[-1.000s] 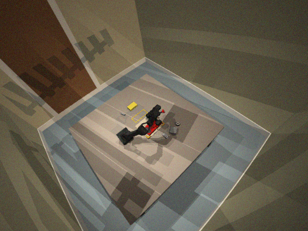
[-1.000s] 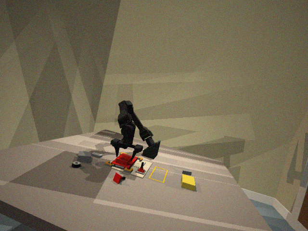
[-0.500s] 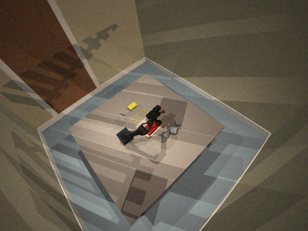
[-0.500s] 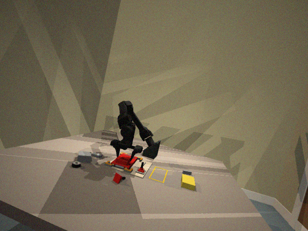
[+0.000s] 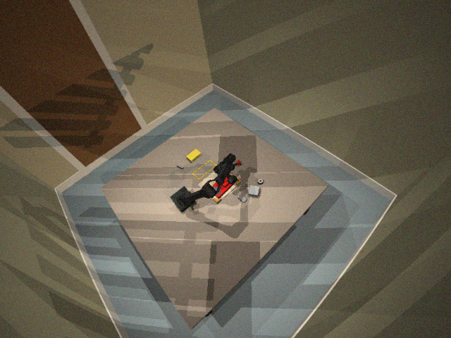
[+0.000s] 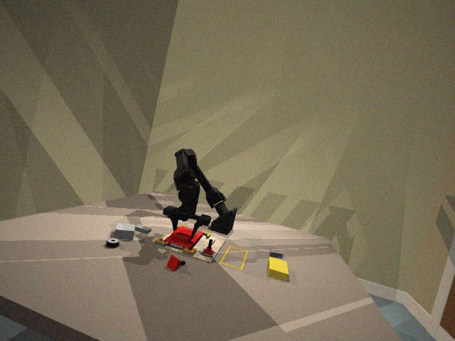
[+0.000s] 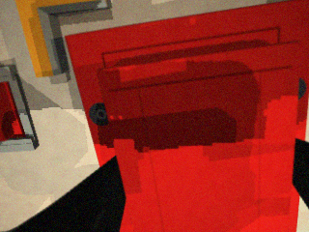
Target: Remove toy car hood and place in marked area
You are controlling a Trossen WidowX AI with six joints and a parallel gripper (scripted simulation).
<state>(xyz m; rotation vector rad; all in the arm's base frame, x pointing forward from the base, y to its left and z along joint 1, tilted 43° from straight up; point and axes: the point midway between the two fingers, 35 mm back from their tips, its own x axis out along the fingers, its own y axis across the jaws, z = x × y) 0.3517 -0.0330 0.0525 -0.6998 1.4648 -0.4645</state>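
Black gripper [image 6: 183, 234] [image 7: 201, 155], fingers wide apart, grips the sides of the red car hood [image 6: 182, 237] [image 7: 203, 188], within corner brackets beside the yellow-outlined area [image 5: 195, 175] [image 6: 244, 259]. Grasping seems in hand; next, a straight lift.

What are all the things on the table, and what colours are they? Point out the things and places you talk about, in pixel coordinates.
hood [image 6: 183, 236] [image 7: 203, 179]: one, red, between the gripper's fingers, over the pale board
pale board [image 6: 217, 242]: one, cream, under the hood
orange-yellow corner pieces: several, around the hood
small red piece with black post [image 6: 209, 251]: one, on the board
marked area [image 5: 196, 177] [image 6: 242, 268]: one, yellow outline, beside the board
block [image 5: 193, 155] [image 6: 278, 268]: one, yellow, past the marked area
red wedge-like piece [image 6: 173, 263]: one, near the board
grey block [image 5: 254, 190] [image 6: 124, 231]: one
flat grey pieces: two, one near each block
wheel-like ring [image 5: 258, 181] [image 6: 112, 243]: one, black and white, near the grey block
arm and gripper [image 6: 182, 234]: one, black, shut on the hood
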